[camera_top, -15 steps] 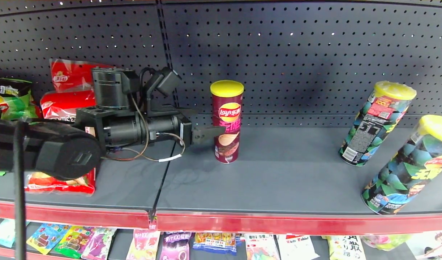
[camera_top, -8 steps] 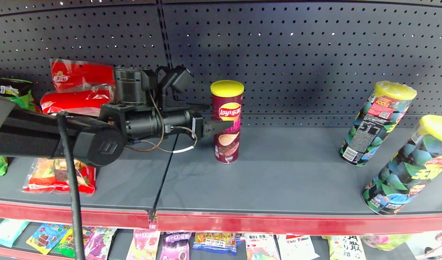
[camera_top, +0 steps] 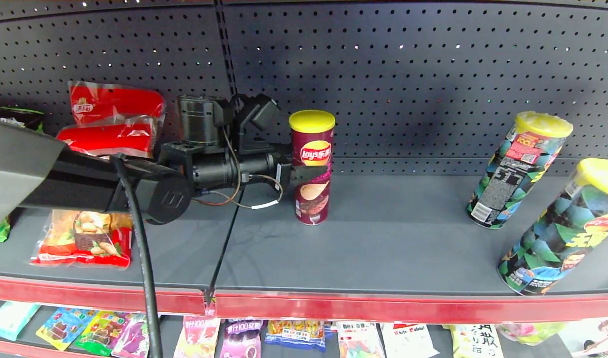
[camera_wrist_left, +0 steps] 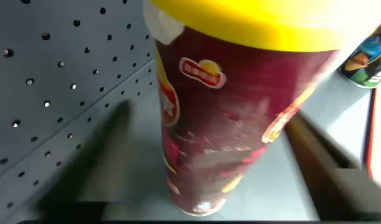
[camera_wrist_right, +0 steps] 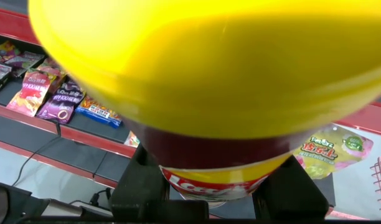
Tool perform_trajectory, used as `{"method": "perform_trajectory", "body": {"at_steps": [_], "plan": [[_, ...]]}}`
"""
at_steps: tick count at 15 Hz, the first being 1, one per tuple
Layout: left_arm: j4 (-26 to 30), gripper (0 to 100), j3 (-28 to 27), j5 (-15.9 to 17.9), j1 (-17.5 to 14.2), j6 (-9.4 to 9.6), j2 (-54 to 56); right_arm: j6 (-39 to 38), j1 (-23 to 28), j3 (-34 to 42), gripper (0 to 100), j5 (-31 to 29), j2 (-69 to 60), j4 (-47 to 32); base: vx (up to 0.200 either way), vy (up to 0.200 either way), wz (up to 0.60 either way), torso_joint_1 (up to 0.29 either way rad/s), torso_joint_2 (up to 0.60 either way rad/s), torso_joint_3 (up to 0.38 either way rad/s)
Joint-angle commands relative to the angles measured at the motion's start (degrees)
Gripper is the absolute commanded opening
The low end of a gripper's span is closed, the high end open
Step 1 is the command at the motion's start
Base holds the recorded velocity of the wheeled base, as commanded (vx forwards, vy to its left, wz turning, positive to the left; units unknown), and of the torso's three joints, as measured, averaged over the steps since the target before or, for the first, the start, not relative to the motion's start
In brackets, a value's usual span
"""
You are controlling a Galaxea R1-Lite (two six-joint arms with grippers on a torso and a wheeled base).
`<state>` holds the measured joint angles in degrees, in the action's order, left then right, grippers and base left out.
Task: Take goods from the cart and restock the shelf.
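1. If you count the chip cans first, you get four. Three stand on the shelf [camera_top: 393, 238] and one sits in the right end effector [camera_wrist_right: 215, 190].
2. Your task can is the maroon can [camera_top: 312, 149] with a yellow lid. It stands upright on the shelf, right between the fingers of the left end effector [camera_top: 318, 168].
3. That left end effector is spread wide, with one finger on each side of the maroon can. In the left wrist view one of the fingers [camera_wrist_left: 100, 162] stands off the can with a gap. The other lies close along the can's side, and you cannot tell whether it touches.
4. Two patterned cans [camera_top: 517, 169] [camera_top: 557, 233] with yellow lids stand on the far side of the maroon can from the left end effector. They are well apart from it, near each other, and both look tilted in the head view.
5. The right end effector is pinching the fourth can [camera_wrist_right: 203, 62], also maroon with a yellow lid. Its fingers press on either side of the body below the lid.
6. You have three red bags. Two [camera_top: 116, 102] [camera_top: 105, 139] sit back beside the left end effector's wrist, one above the other against the pegboard [camera_top: 408, 74]. The third [camera_top: 82, 238] lies flat farther back along the arm, near the shelf's front edge.
7. One row of small packets [camera_top: 294, 333] lies on the lower shelf beneath the left end effector.
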<state>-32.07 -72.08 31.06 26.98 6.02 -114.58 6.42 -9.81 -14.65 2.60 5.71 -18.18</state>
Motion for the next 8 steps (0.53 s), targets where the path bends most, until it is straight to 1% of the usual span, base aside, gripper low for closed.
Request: {"method": "perform_trajectory", "body": {"at_steps": [1, 6, 8], "plan": [[0.08, 0, -0.6, 0.05, 0.27, 0.04, -0.91, -0.18, -0.03, -0.11, 0, -0.05, 0.01, -0.02, 0.0, 0.0, 0.0, 0.0, 0.0, 0.0], [0.34, 0, 0.8, 0.58, 1.06, 0.13, 1.02, -0.62, -0.03, -0.38, 0, -0.14, 0.1, -0.02, 0.0, 0.0, 0.0, 0.0, 0.0, 0.0], [0.52, 0, 5.55, 2.69, 2.47, 0.04, 5.86, -0.62, -0.03, -0.73, 0, -0.14, 0.1, -0.02, 0.0, 0.0, 0.0, 0.0, 0.0, 0.0]]}}
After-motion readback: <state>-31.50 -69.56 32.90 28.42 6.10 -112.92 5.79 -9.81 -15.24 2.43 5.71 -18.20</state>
